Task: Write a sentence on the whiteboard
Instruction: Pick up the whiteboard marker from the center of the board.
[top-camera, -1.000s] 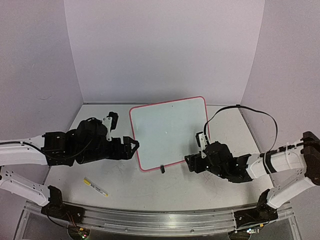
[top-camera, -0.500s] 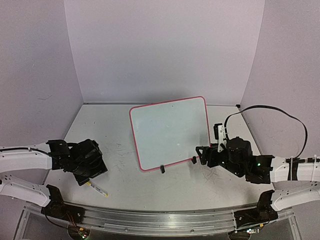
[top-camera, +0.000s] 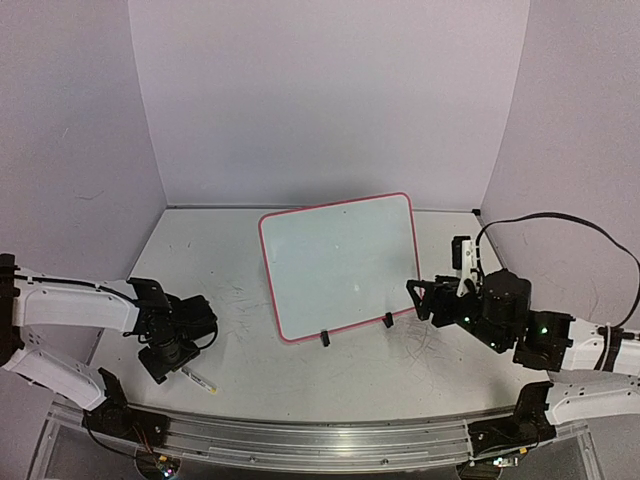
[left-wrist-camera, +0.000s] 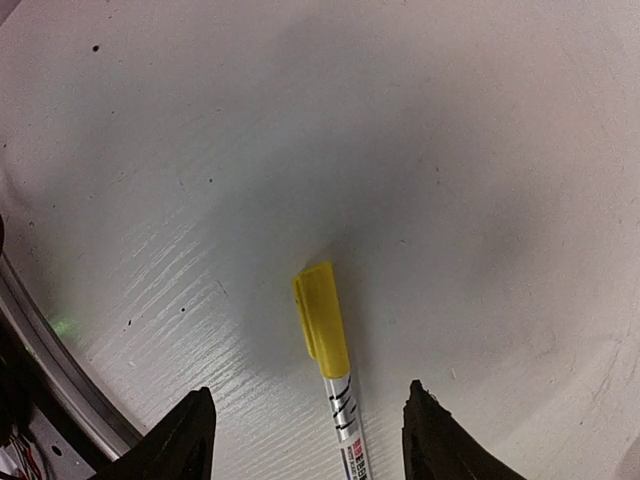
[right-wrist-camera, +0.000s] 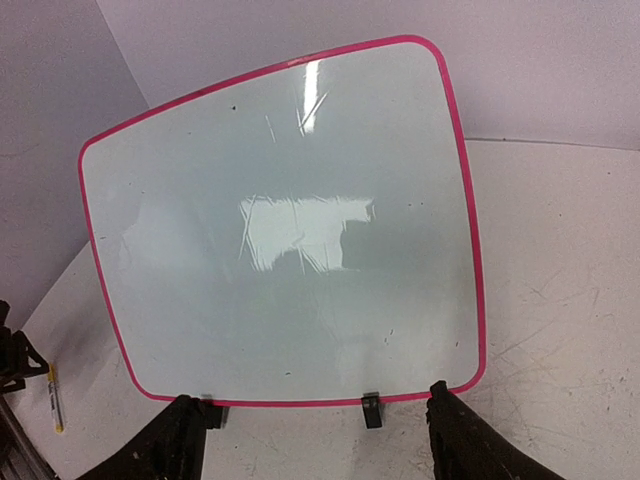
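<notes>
A small whiteboard (top-camera: 340, 262) stands on the scuffed white bench (top-camera: 300, 385), propped on two black clip feet (top-camera: 324, 338) along its near edge, its face turned toward the two robot arms. It sits mid-bench towards the back wall, between the arms and skewed so that its left corner is nearer to them than its right. Its rim is a bright red-pink band with rounded corners. From above, the face reads as a pale, slightly blue-tinted white.

In the right wrist view the whiteboard (right-wrist-camera: 290, 180) fills most of the picture. Its glossy surface carries a bright patch of glare near the centre, a thin streak of light near the top edge and a few tiny dark specks. Both clip feet show under the lower rim.

The right hand (top-camera: 416, 300) hovers just beside the board's lower right corner, apart from it, with its fingers spread wide. The right wrist view shows the same hand (right-wrist-camera: 311, 392), the board's lower edge framed between its two fingers.

The left hand (top-camera: 165, 362) points down at the front left of the bench, well apart from the board, over a marker (top-camera: 196, 379). In the left wrist view the marker (left-wrist-camera: 322, 325), yellow-capped with a white printed barrel, lies flat on the bench between the spread fingers (left-wrist-camera: 190, 440) of the left hand (left-wrist-camera: 310, 390), which are not pinching it.
</notes>
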